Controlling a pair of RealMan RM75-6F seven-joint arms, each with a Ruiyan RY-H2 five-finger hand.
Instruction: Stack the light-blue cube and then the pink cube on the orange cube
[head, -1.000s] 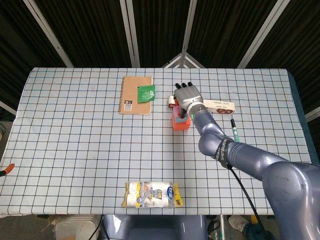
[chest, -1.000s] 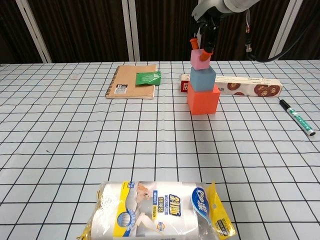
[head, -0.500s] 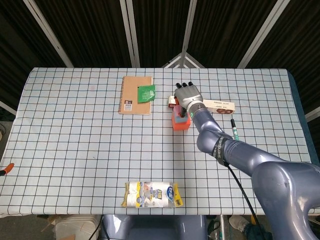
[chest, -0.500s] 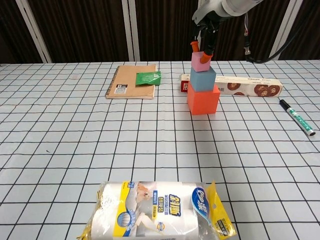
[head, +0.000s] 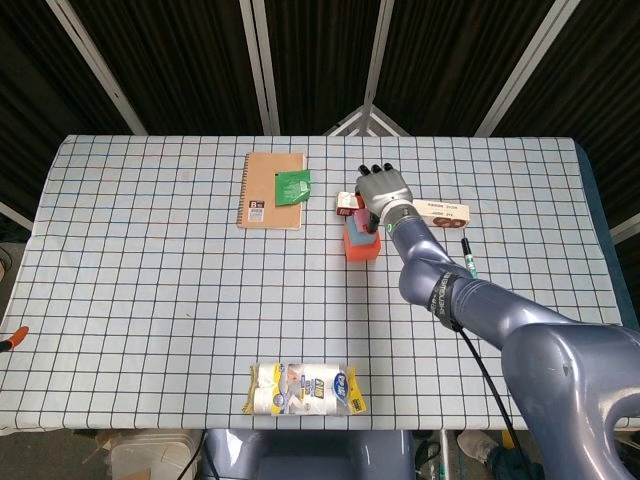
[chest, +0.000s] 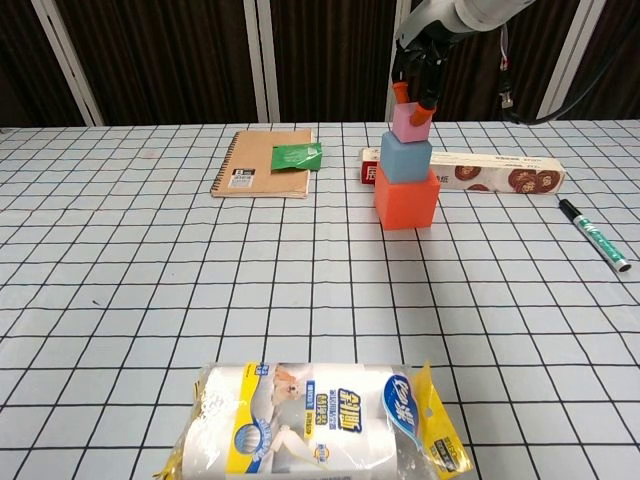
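The orange cube (chest: 406, 198) stands on the desk (chest: 140, 270) just in front of a long printed box (chest: 490, 171). The light-blue cube (chest: 405, 157) sits squarely on the orange cube, and the pink cube (chest: 410, 121) rests on top of the light-blue one, completing a three-high stack. The right robot hand (chest: 417, 72) reaches in at a slant from the right of the stack, its orange-tipped fingers (chest: 431, 100) clamped on either side of the pink cube's upper part. From the head view the right robot hand (head: 383, 190) covers only part of the pink cube. Left of the orange cube lies a brown spiral notebook (chest: 262, 162) with a green packet (chest: 297, 155) on it; a marker pen (chest: 594, 234) lies to the right
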